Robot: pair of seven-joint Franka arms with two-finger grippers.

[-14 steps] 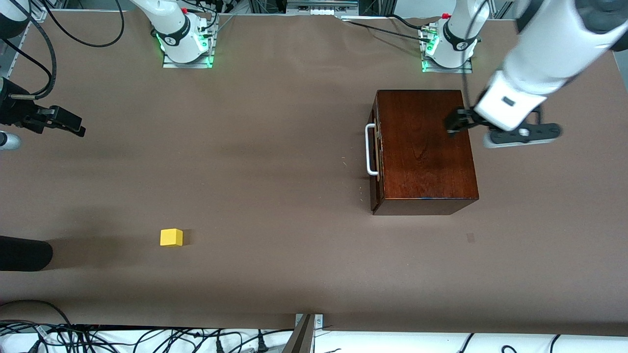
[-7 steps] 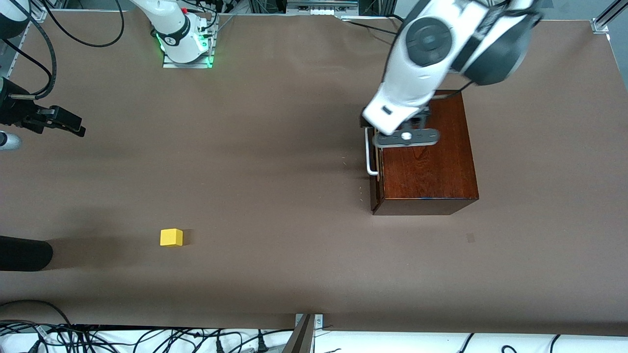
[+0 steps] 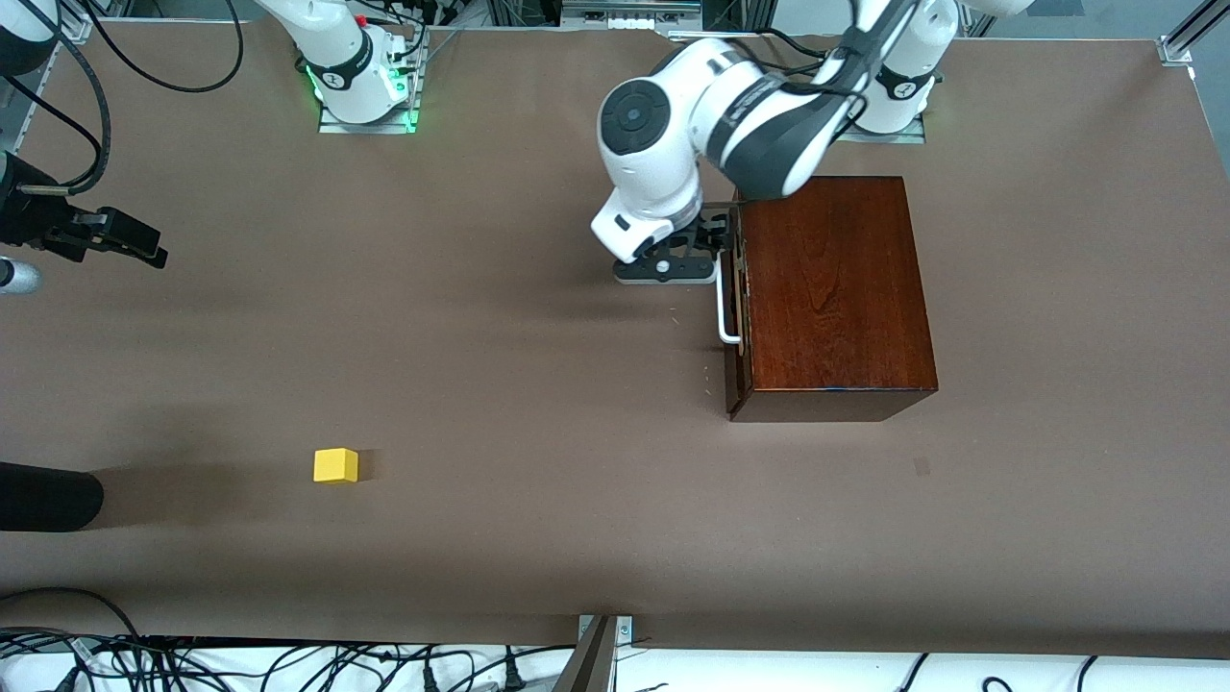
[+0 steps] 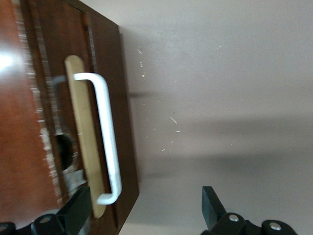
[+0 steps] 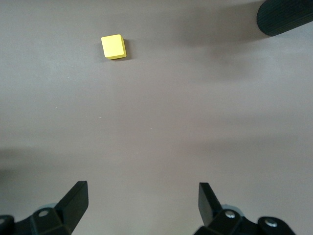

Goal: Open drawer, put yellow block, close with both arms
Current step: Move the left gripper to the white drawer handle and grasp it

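Note:
The drawer (image 3: 735, 288) sits shut in its dark mahogany box (image 3: 831, 288), and its white bar handle (image 3: 725, 298) faces the right arm's end of the table. My left gripper (image 3: 713, 238) hangs open just in front of the drawer, by the handle's end that lies farther from the front camera. In the left wrist view the handle (image 4: 105, 132) lies close to one finger (image 4: 76, 210) of the left gripper (image 4: 144, 208), untouched. The yellow block (image 3: 335, 465) rests on the table well apart from the box, toward the right arm's end. My right gripper (image 3: 135, 242) waits open, high above the table, with the block (image 5: 113, 47) visible past it (image 5: 142, 200).
A black cylinder (image 3: 48, 495) pokes in over the table's edge at the right arm's end, near the block; the right wrist view shows this cylinder (image 5: 288, 14) too. Cables (image 3: 288, 663) run along the table's near edge. Brown tabletop (image 3: 538, 384) stretches between block and box.
The left arm has swung from past the box's back, over its top, down to the drawer's handle side. The right arm, the block and the drawer have not moved.

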